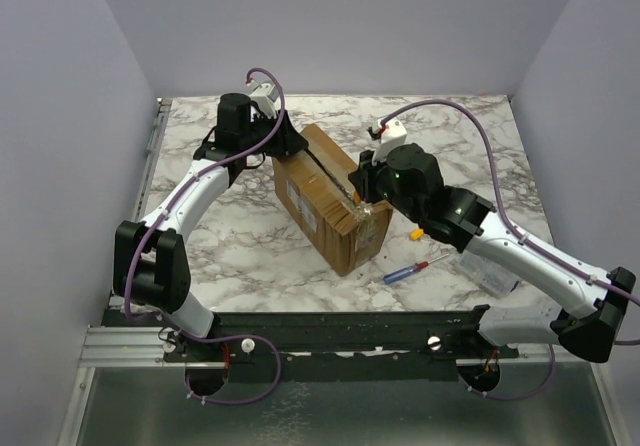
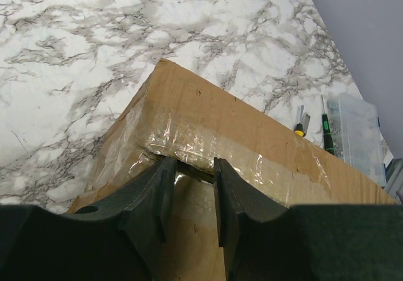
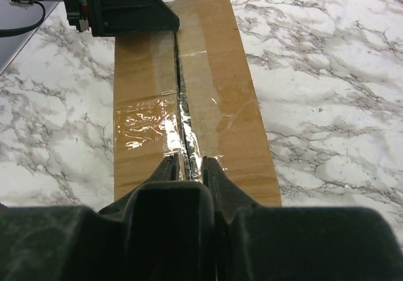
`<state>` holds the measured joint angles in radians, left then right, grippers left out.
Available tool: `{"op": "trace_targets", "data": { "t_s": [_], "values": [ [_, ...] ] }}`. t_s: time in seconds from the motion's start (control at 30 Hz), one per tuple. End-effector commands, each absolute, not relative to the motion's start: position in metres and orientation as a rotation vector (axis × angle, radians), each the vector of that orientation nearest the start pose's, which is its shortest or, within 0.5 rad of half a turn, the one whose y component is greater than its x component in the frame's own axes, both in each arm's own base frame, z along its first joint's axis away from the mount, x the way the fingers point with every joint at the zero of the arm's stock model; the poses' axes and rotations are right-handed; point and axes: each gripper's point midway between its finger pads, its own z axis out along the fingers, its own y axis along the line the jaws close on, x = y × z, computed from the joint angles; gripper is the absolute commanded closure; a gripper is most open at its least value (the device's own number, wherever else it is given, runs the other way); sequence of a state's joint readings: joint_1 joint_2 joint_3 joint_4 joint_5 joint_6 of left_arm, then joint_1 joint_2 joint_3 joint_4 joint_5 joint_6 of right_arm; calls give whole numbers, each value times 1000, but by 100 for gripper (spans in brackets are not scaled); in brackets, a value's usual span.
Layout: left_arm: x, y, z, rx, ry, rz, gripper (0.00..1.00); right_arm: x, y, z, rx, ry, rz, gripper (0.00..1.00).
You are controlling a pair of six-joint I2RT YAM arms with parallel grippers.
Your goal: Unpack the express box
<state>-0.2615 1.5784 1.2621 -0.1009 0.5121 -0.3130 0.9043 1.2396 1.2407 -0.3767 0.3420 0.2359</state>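
Both seam ends of express box occupied: left pincer part-open, right pincer holding cutting tool at tape

The left gripper and right gripper sit at opposite ends of the express box seam, each barring the other's way along it. In front and to the right of the right gripper lie a screwdriver and clear case. Beside the left gripper there is open marble table.

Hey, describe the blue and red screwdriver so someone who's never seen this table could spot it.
Start at the brown express box in the middle of the marble table. Just off its near right corner lies the screwdriver; its blue-and-red handle sets it apart from the yellow-handled tool nearby.
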Motion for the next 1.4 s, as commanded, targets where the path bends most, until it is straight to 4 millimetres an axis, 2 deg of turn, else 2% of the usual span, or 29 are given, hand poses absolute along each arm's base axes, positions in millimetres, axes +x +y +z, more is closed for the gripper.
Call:
{"op": "trace_targets", "data": {
  "t_s": [0.0, 0.4, 0.77, 1.37],
  "values": [
    [416, -180, 159, 173, 2259, -720, 61, 270, 268, 290, -439, 1916, 424, 99],
    [418, -176, 154, 159, 2272, -703, 61, 261, 255, 286, -430, 1883, 435, 100],
    [418, -175, 152, 154, 2279, -701, 61, 248, 251, 292, -440, 1822, 512, 100],
    [419, -173, 148, 139, 2291, -684, 62, 239, 233, 280, -409, 1877, 483, 99]
  ]
}}
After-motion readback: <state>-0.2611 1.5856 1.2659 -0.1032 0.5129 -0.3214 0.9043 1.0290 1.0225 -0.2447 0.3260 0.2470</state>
